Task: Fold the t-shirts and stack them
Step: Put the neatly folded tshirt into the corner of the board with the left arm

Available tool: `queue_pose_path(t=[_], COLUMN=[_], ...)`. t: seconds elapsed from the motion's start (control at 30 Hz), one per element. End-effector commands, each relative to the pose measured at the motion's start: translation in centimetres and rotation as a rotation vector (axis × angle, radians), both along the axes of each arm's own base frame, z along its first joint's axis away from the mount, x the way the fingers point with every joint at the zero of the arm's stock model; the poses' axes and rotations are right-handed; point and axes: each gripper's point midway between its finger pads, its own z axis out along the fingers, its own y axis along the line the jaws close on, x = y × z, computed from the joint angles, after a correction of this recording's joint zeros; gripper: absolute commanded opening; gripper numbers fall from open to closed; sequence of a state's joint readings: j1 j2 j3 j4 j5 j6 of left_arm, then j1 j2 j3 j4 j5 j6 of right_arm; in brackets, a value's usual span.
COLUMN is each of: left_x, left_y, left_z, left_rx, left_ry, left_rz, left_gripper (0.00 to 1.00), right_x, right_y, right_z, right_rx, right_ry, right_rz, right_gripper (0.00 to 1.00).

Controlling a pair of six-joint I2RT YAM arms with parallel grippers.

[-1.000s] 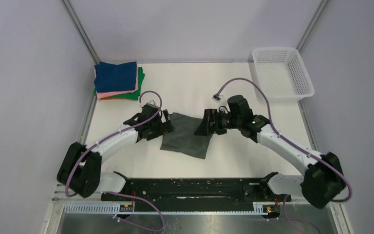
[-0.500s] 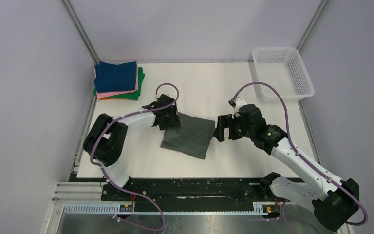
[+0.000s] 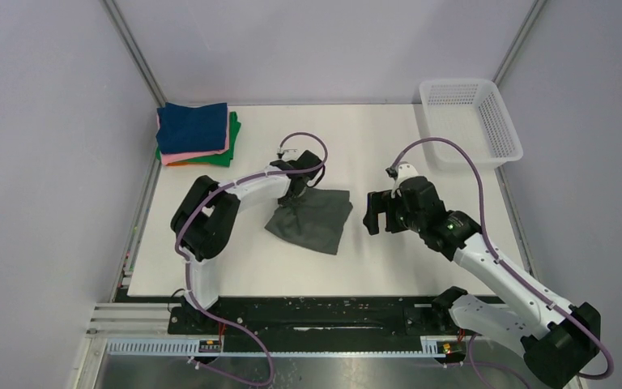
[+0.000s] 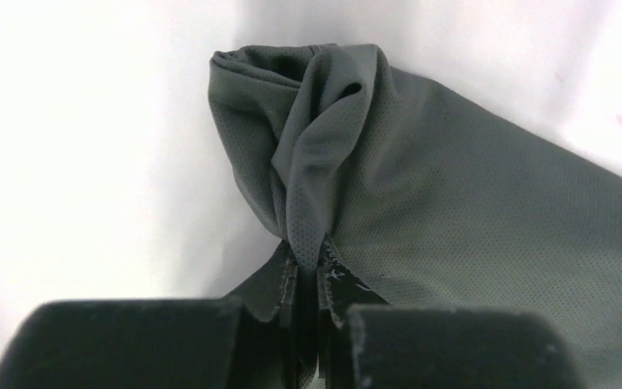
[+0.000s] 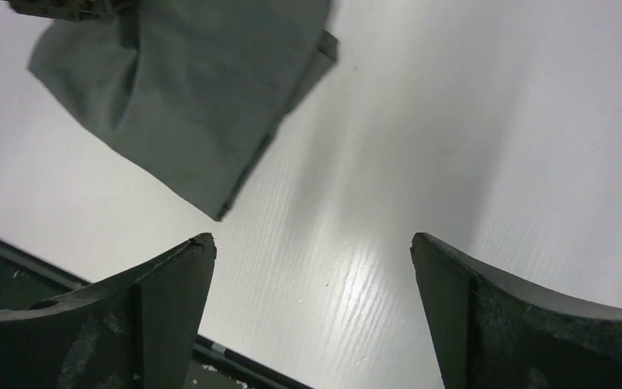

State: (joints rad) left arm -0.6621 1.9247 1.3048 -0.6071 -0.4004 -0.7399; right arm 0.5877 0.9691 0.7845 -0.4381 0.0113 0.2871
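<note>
One grey t-shirt (image 3: pixel 320 223) — pinched by left gripper (image 4: pixel 308 271); right gripper (image 5: pixel 309 241) spread wide; basket (image 3: pixel 509 136) apart.

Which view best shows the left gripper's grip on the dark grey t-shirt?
Left wrist view: the left gripper is shut on a bunched fold of the dark grey t-shirt, close up. Top external shows the pinch small, from above; right wrist cuts it off at the frame's top edge.

A: Grey-green shirt (image 4: pixel 470 211) here, plain, a fine pinhole weave all over it.
B: And there's a navy shirt (image 3: pixel 193 126), pink shirt (image 3: pixel 198 154), orange shirt (image 3: pixel 176 163), green shirt (image 3: pixel 233 136), all plain. White basket (image 3: pixel 506 130), lattice of holes; white table (image 3: pixel 356 138).
</note>
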Motion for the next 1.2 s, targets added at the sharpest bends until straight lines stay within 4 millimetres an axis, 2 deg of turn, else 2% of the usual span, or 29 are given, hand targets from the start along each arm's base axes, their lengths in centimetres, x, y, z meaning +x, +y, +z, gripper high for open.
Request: queue_pose_path(t=[0.0, 0.1, 0.23, 0.4, 0.57, 0.73, 0.9, 1.17], left_x=[3.3, 5.8, 8.9, 13.2, 16.3, 18.4, 19.9, 20.7], left_y=[5.3, 6.6, 8.5, 11.0, 13.5, 16.3, 18.4, 19.2], left_z=[4.4, 7.4, 10.3, 12.8, 16.8, 19.4, 21.3, 25.6], left_rx=[0.321, 0.464, 0.635, 0.65, 0.771, 0.841, 0.915, 0.898], left_ry=[-0.134, -0.224, -0.298, -0.342, -0.401, -0.434, -0.429, -0.451], left_rz=[0.052, 0.039, 0.023, 0.029, -0.014, -0.008, 0.015, 0.023], left_gripper=[0.0, 0.0, 0.0, 0.0, 0.0, 0.0, 0.0, 0.0], right_x=[0.9, 1.2, 1.2, 1.1, 1.3, 1.5, 1.5, 1.7], right_y=[-2.6, -3.6, -3.7, -4.0, -4.0, -4.0, -3.1, -2.9], right_z=[0.4, 0.7, 1.5, 1.9, 2.0, 1.6, 1.6, 1.3], right_rx=[-0.058, -0.062, -0.024, -0.01, -0.01, -0.025, -0.002, -0.007], right_ry=[-0.075, -0.12, -0.17, -0.197, -0.208, -0.199, -0.187, -0.179], right_rz=[-0.119, -0.173, -0.185, -0.196, -0.199, -0.2, -0.162, -0.161], right_gripper=[1.0, 0.99, 0.99, 1.0, 0.99, 0.99, 0.99, 0.99])
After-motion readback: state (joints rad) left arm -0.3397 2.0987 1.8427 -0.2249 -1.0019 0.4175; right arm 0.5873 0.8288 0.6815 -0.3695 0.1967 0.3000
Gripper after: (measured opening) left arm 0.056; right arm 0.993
